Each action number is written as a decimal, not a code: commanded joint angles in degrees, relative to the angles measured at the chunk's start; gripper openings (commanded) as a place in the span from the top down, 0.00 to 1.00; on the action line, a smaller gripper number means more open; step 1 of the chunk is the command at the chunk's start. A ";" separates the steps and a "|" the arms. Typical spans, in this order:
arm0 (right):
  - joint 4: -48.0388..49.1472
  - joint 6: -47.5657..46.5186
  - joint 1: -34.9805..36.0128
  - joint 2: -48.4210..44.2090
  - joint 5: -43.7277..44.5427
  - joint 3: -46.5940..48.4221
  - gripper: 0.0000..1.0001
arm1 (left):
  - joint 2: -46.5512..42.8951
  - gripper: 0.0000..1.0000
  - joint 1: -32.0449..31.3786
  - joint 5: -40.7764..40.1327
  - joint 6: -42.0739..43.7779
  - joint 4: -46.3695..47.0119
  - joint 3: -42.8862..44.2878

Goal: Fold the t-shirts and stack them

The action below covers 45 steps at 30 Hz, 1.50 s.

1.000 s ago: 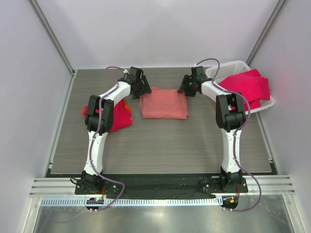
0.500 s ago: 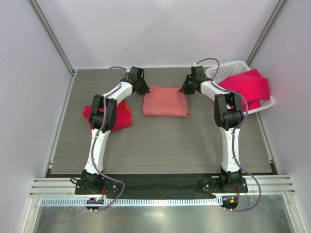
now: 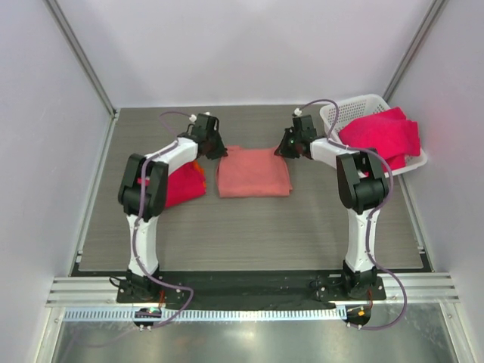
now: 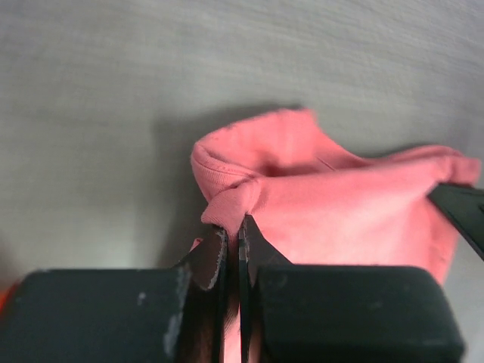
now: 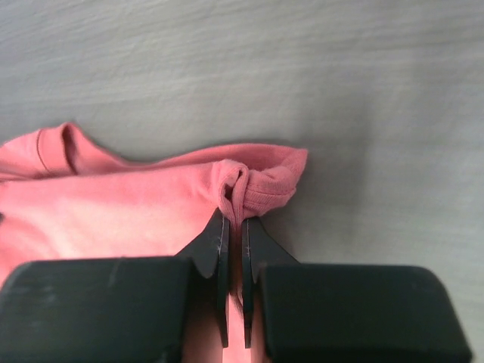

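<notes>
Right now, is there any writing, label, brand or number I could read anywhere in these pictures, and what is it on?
No text can be read in any view.
The salmon-pink t-shirt shows no print and no label.
The red t-shirts show plain cloth only.
The white basket shows no lettering.
The arm bases carry small coloured spots, too small to tell whether they hold any text.

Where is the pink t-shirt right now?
Top view: the pink t-shirt lies folded mid-table, between the red t-shirt at left and the white basket at right.
</notes>
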 commanded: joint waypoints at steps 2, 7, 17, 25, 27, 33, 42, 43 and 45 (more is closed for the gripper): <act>4.21 0.35 2.94 -12.60 -2.19 -6.21 0.99 | -15.27 1.00 -0.43 0.48 0.30 2.90 -7.66; 4.57 0.18 6.45 -20.97 -2.10 -11.58 0.99 | -29.49 1.00 -1.57 0.67 -0.84 2.29 -16.90; -0.87 -2.19 13.13 -28.89 -2.19 -7.64 0.99 | -48.41 0.99 -0.78 -13.30 -0.49 -15.81 -19.20; -3.60 -2.02 15.25 -29.69 -2.28 -1.05 0.99 | -56.42 0.97 0.97 -13.22 -0.85 -23.02 -18.94; -4.83 -1.84 16.30 -29.42 -2.54 1.84 0.99 | -57.30 0.97 2.46 -13.40 -0.06 -24.51 -17.71; -8.35 -1.84 20.17 -24.24 -1.93 11.33 0.99 | -57.30 0.97 10.71 -16.04 2.67 -31.98 -14.45; -8.61 -0.53 26.67 -13.43 -2.01 20.14 0.99 | -59.59 1.00 28.64 -9.63 1.35 -34.27 -21.13; -8.44 -0.18 27.20 -11.34 -1.84 20.84 0.99 | -59.33 1.00 29.71 -8.31 1.44 -34.45 -21.48; -8.53 -0.26 28.17 -9.39 -1.58 23.21 0.99 | -58.98 1.00 32.42 -7.77 1.79 -35.07 -22.01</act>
